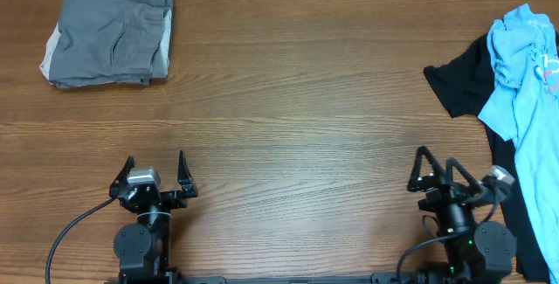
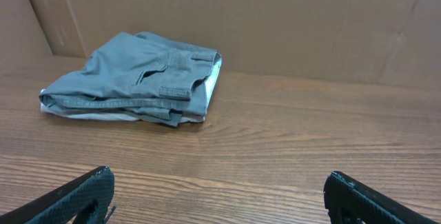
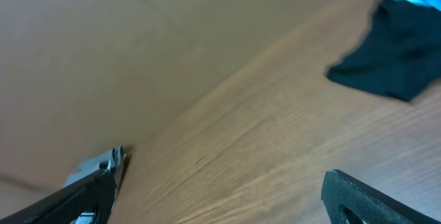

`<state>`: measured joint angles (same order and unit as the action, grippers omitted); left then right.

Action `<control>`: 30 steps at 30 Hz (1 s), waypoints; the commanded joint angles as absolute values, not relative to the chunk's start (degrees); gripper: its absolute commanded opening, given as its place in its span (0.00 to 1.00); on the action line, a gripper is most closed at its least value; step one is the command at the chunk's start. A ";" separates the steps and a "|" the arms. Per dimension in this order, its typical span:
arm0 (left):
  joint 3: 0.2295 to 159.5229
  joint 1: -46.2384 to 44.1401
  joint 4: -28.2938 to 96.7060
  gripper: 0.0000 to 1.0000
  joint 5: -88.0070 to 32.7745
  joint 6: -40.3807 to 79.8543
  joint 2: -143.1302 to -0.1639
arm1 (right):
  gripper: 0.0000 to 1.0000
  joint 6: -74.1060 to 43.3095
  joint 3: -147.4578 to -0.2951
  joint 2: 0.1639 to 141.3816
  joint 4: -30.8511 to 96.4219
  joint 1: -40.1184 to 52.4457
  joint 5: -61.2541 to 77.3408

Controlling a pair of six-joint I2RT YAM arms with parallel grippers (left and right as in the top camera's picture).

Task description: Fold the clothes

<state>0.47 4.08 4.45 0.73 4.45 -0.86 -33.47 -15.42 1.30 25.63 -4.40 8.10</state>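
Lying well apart: folded grey shorts (image 1: pixel 109 31), blue tee (image 1: pixel 528 74) atop black tee (image 1: pixel 463 87).

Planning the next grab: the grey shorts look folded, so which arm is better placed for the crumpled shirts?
Right, probably. The right claw is open and sits close to the black shirt and blue shirt heaped on that side. The left claw, also open, is across, nearer the folded grey shorts.

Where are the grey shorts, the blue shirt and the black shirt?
Folded medium-grey cotton shorts (image 1: pixel 109 29): overhead view, middle of the top layer.
Crumpled light blue tee (image 1: pixel 524 92): overhead view, its middle.
Soft black tee (image 1: pixel 458 87): overhead view, part sticking out left.
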 commanded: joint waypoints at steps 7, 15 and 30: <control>0.27 3.73 4.29 1.00 1.48 4.05 -0.25 | 1.00 -25.23 -5.76 0.16 14.74 -4.32 12.08; 0.27 3.73 4.32 1.00 1.48 4.05 -0.25 | 1.00 -25.19 -0.64 0.16 3.49 -1.85 9.10; 0.27 3.73 4.29 1.00 1.48 4.05 -0.25 | 1.00 -7.33 -0.45 0.16 4.16 0.27 7.55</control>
<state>0.47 4.08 4.43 0.73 4.45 -0.86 -11.11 -1.06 0.84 4.45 0.03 8.43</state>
